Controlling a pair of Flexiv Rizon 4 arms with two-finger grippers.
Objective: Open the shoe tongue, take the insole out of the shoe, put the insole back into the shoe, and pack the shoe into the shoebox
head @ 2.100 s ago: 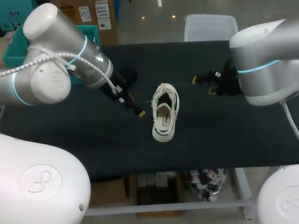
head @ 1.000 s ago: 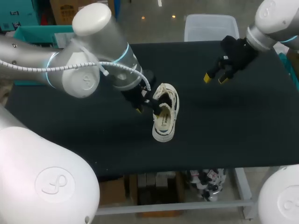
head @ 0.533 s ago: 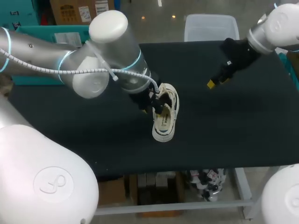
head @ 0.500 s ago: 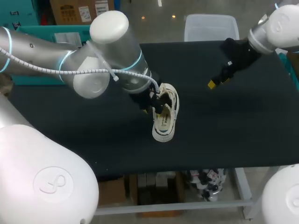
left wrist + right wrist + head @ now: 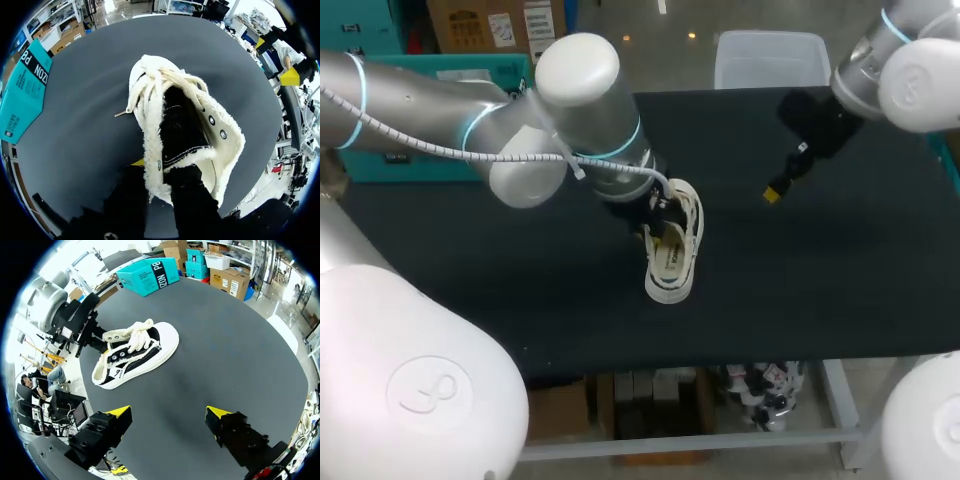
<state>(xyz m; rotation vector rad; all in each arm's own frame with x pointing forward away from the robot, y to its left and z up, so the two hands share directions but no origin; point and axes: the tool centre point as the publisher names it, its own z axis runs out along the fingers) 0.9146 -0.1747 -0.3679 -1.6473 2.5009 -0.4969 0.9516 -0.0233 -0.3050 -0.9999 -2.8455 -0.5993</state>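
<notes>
A white fuzzy sneaker (image 5: 673, 245) with loose laces lies in the middle of the black table, toe toward the far edge. Its printed insole (image 5: 670, 262) shows inside. My left gripper (image 5: 655, 215) is at the shoe's left side wall (image 5: 156, 167). One finger is inside the opening and the yellow-tipped finger (image 5: 137, 162) is outside, both pressed on the wall. My right gripper (image 5: 169, 412) hangs open over the table's right half, well clear of the shoe (image 5: 132, 355). The teal shoebox (image 5: 150, 275) stands at the table's far left edge.
The black table top (image 5: 520, 290) holds only the shoe in its middle. The teal box (image 5: 22, 90) is off to the left of the shoe's toe. My left arm (image 5: 570, 130) stretches across the table's left half.
My left gripper has come in from the left to the shoe, and its fingers have closed on the side wall. The right arm has drawn back and turned a good way, still open.
</notes>
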